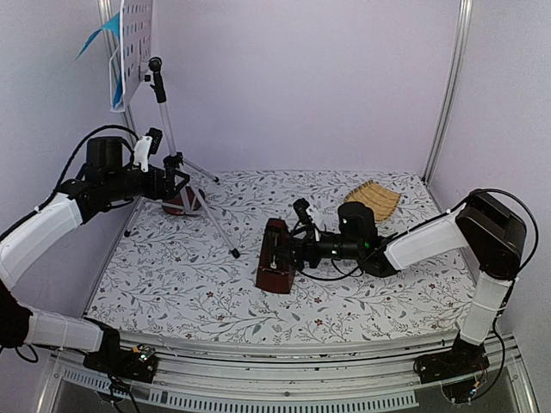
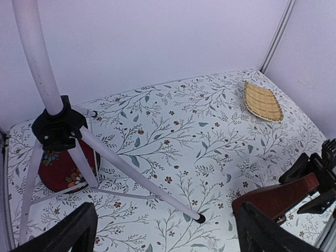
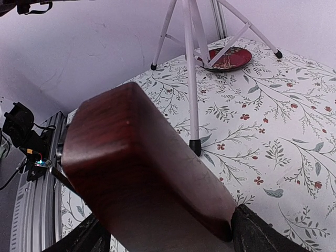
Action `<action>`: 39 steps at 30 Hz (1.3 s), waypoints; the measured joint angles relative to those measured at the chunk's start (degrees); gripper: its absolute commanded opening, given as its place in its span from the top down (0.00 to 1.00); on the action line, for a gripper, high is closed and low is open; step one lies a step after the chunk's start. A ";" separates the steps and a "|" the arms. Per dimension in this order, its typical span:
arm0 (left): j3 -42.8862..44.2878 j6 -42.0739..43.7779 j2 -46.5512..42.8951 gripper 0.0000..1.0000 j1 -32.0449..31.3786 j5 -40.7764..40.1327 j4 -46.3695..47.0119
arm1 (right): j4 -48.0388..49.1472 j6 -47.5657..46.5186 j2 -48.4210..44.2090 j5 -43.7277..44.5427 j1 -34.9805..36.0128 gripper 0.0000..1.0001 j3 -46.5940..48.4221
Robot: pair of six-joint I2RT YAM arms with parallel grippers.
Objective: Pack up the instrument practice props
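The tall silver tripod music stand [image 1: 164, 116] stands at the back left of the flower-printed tablecloth [image 1: 215, 292], its white perforated desk [image 1: 138, 34] high up near the wall with blue music sheets [image 1: 102, 33] sticking out from it. A dark red painted dish [image 2: 63, 170] lies on the cloth under the spread legs. The left gripper [image 1: 170, 183] hovers close to the black hub [image 2: 58, 128] where the legs meet. Its wrist camera shows both black fingers [image 2: 58, 231] spread wide with a tripod leg and cloth in view between them, touching nothing. Out in the middle of the table, the dark brown pyramid-shaped wooden metronome [image 1: 277, 255] sits tilted off upright, and I cannot tell whether its lower end rests on the cloth. The right gripper [image 1: 287, 251] is closing around it, one finger [image 3: 268, 231] on each side of the wooden body. A woven straw-coloured tray [image 1: 373, 200] lies near the back right corner, well apart from everything else.
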 measured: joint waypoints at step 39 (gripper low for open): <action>-13.55 -15.72 7.41 0.17 -20.44 3.21 22.99 | 1.44 6.45 0.74 -1.27 -1.31 0.25 0.76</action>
